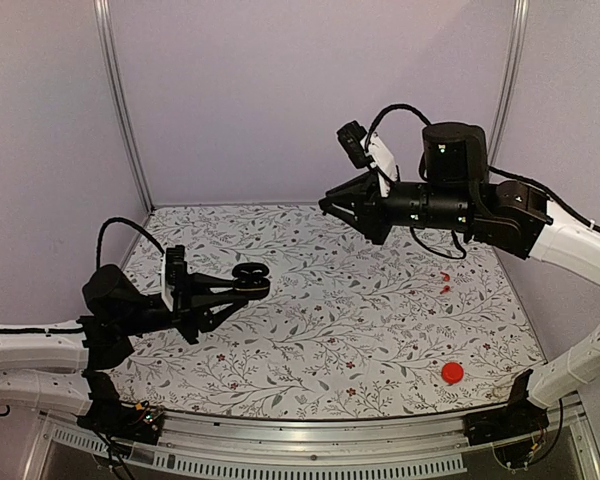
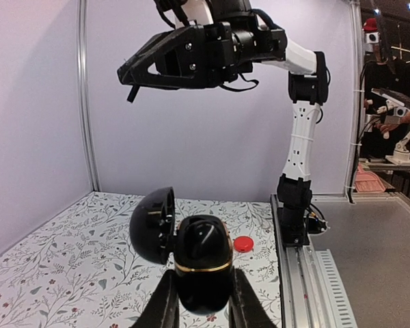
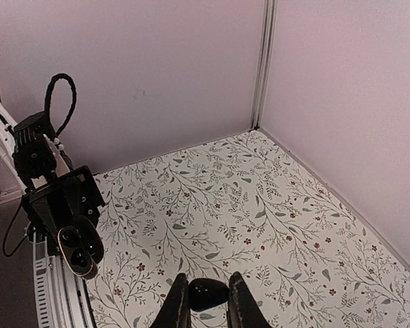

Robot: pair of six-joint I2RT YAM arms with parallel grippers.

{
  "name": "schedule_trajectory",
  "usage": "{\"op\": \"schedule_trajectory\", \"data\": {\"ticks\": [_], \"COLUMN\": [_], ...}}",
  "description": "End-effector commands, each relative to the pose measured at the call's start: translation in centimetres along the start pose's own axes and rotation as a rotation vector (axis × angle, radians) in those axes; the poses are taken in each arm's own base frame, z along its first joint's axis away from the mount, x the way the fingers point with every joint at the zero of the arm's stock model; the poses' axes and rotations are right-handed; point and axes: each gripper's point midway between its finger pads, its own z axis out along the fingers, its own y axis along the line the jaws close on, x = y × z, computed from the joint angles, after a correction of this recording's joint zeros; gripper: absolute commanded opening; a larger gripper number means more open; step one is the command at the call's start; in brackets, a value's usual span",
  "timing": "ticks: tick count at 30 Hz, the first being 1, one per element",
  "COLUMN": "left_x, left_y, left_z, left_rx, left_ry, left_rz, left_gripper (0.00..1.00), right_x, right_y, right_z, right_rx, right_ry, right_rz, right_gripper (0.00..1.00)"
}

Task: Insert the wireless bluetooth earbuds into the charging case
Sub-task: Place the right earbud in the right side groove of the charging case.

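my left hand (image 1: 242, 284) is closed on the charging case (image 1: 251, 277), holding it up off the desk (image 1: 320, 330) over the left side, well clear of the patterned surface. in the left wrist view the two fingers (image 2: 165, 301) press against the lower half of the charging case (image 2: 203, 263) from either side. its lid is swung open to the left, standing roughly upright beside the base, and a thin gold band runs around the base. from the right wrist camera the charging case (image 3: 78, 247) shows its two open round halves facing me, one above the other. they look dark inside and i cannot tell whether anything sits in them. my right hand (image 1: 330, 204) is raised high over the far middle of the desk, pointing left, well apart from the case. in its own view the right hand (image 3: 206, 295) is nearly closed, with a small black piece (image 3: 208, 292) pinched between the fingers (image 3: 179, 302). it is glossy and rounded, but i cannot tell for sure that it is an earbud. a flat red disc (image 1: 452, 373) lies on the desk near the right front, and it also shows beyond the case in the left wrist view (image 2: 243, 244). two small red specks (image 1: 445, 283) sit close together on the desk further back on the right, too small to identify.
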Motion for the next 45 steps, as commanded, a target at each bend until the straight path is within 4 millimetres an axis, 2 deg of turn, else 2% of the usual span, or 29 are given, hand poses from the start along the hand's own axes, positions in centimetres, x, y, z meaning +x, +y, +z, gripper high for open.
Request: {"op": "schedule_trajectory", "data": {"ticks": [1,7,15,23,31,45], "left_x": [-1.5,-1.5,-2.0,-2.2,-2.3,-1.8], "left_y": [0.0,-0.6,-2.1,-2.9,-3.4,-3.6], "left_z": [0.4,0.8,0.7,0.7,0.7,1.1], "left_rx": [0.024,0.073,0.156,0.208,0.226,0.236], "left_ry": [-0.042,-0.038,-0.070,-0.069,-0.073,-0.045], "left_rz": [0.030,0.024,0.035,0.035,0.043,0.044], "left_gripper": [0.16,0.16,0.15,0.14,0.13,0.13], "right_x": [-2.2,-4.1,-3.4,-1.6,1.4,3.2], "right_y": [1.7,4.9,10.2,14.2,16.0,15.9], "right_z": [-1.1,-3.0,-3.4,-3.1,-1.3,1.0], "right_rx": [-0.098,-0.273,-0.512,-0.632,-0.639,-0.602], "right_ry": [-0.119,-0.251,-0.312,-0.275,-0.153,-0.061], "right_rz": [-0.043,-0.099,-0.194,-0.298,-0.356,-0.366], "right_gripper": [0.12,0.13,0.12,0.11,0.10,0.09]}}
